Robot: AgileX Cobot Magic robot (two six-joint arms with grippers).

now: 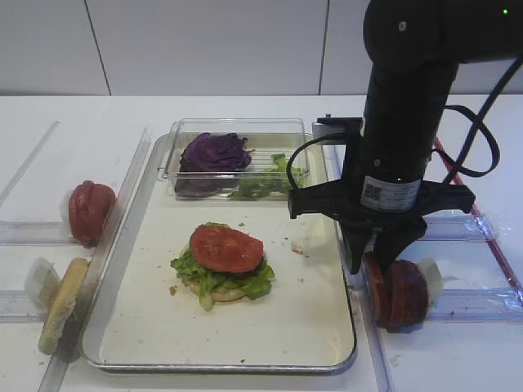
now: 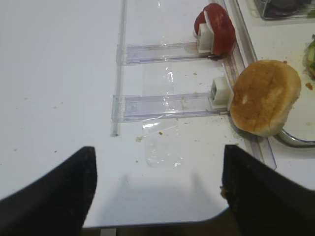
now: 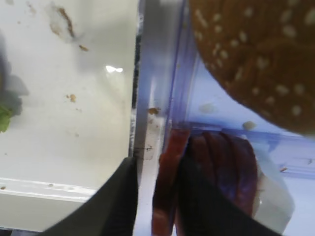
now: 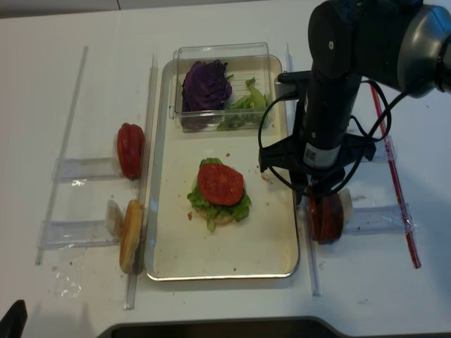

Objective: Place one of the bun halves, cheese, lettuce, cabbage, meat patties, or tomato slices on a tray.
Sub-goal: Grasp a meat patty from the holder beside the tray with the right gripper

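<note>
STEP: picking a patty | right end effector (image 3: 156, 196) straddles end disc of meat patties (image 1: 398, 292), fingers apart, not yet clamped | NEXT: pinch, lift, carry to tray (image 1: 327, 359)

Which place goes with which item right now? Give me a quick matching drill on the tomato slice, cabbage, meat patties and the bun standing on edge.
Things:
1. tomato slice
2. cabbage
3. meat patties
4. bun half

Places:
A. in the clear box
B. left of the tray, on edge
C. on the lettuce
D. right of the tray, under the right pincer

Pairs: 1-C, 2-A, 3-D, 4-B
</note>
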